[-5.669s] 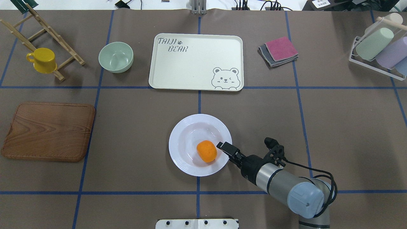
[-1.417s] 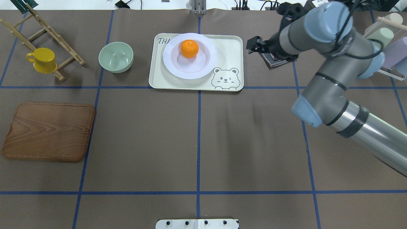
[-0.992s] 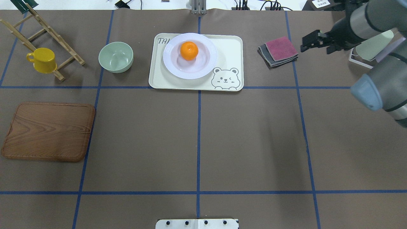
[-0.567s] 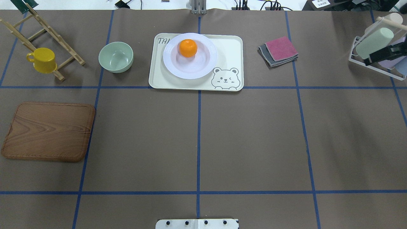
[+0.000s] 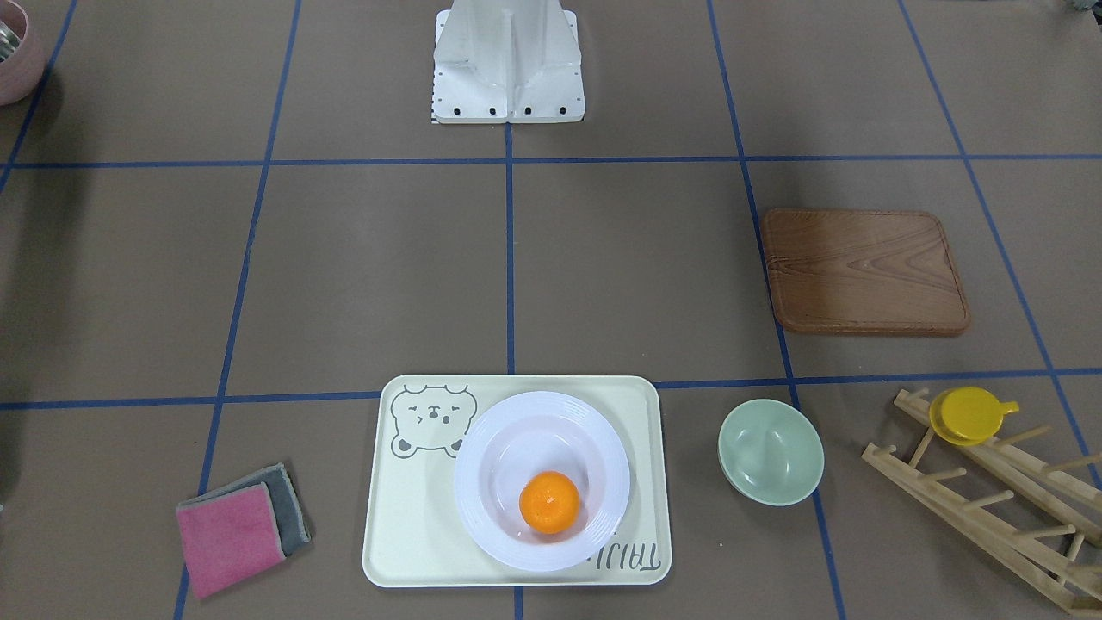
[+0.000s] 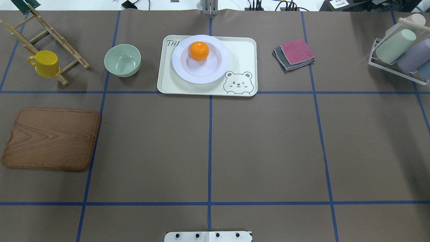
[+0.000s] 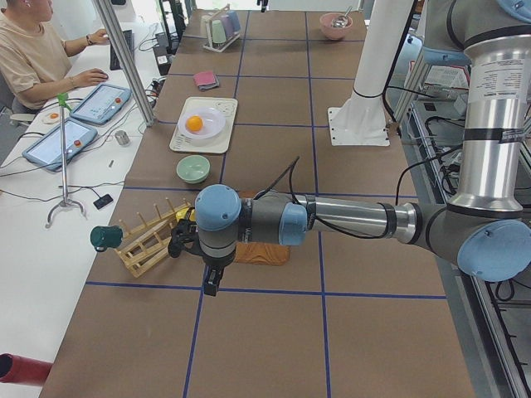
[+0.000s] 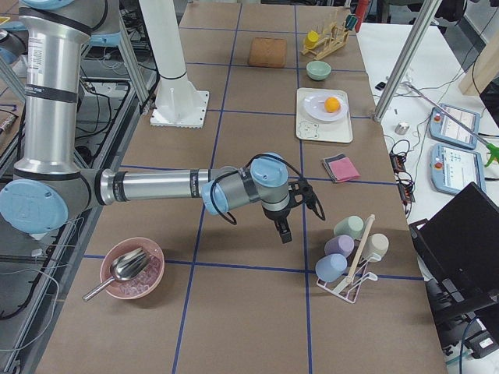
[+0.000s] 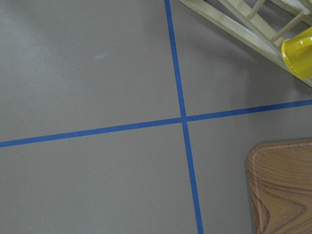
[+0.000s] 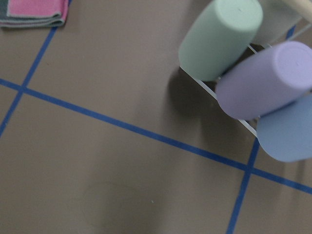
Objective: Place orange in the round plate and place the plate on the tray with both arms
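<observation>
The orange [image 6: 199, 51] lies in the round plate [image 6: 215, 72], toward its far rim. The plate rests on the tray [image 6: 242, 53], over the lettering end, clear of the bear drawing. The front-facing view shows the same: orange [image 5: 550, 502], plate [image 5: 482, 448], tray [image 5: 405, 525]. Neither arm shows in the overhead view. My left gripper [image 7: 209, 282] hangs over the table's left end near the wooden board, seen only from the side; I cannot tell whether it is open or closed. My right gripper [image 8: 282, 231] hovers near the cup rack, and I cannot tell whether it is open or closed either.
A pale green bowl [image 6: 122, 60] sits left of the tray, folded pink and grey cloths [image 6: 294, 53] to its right. A wooden board [image 6: 50, 138], a yellow cup [image 6: 44, 63] on a wooden rack, a cup rack [image 6: 399, 50] and a pink bowl [image 8: 131, 269] stand around. A person [image 7: 33, 50] sits at a side desk.
The plate with the orange went from the table's middle onto the tray. The right arm then drew back to the right, past the cloths and cup rack, out of the overhead view.
</observation>
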Available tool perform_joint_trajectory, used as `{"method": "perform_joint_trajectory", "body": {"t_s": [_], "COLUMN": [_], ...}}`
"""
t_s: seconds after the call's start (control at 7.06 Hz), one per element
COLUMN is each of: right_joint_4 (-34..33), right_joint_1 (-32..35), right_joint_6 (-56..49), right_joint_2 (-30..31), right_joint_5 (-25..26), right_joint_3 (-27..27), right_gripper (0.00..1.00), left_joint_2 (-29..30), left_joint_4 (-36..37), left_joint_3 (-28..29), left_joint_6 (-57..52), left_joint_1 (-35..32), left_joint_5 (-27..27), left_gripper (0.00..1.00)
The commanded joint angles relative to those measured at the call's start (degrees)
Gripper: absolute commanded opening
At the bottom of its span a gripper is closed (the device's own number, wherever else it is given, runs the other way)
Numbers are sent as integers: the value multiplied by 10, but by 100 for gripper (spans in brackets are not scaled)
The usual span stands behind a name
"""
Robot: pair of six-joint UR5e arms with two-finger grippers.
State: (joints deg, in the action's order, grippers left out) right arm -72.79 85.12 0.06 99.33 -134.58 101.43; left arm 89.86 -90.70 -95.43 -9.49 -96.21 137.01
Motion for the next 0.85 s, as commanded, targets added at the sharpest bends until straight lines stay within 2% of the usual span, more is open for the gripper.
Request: {"method": "perform_joint_trajectory", "body": {"t_s": [0.0, 0.14, 0.71], "right_joint_4": [-1, -2, -16], "right_joint_1": [24, 25, 28], "right_joint_6": [-8, -8, -8], "right_joint_2": [37, 41, 47], "right_joint_5": [-1, 0, -1], "right_joint_3": [-6, -12, -7], "right_gripper": [100, 100, 100], "left_joint_2": [-3, -4, -19], "left_joint_4": [-31, -39, -40], "left_joint_3": [-1, 5, 4], "left_joint_6": [0, 0, 0], "left_joint_1": [1, 1, 1], "left_joint_5": [24, 40, 40], "left_gripper": [100, 100, 100]}}
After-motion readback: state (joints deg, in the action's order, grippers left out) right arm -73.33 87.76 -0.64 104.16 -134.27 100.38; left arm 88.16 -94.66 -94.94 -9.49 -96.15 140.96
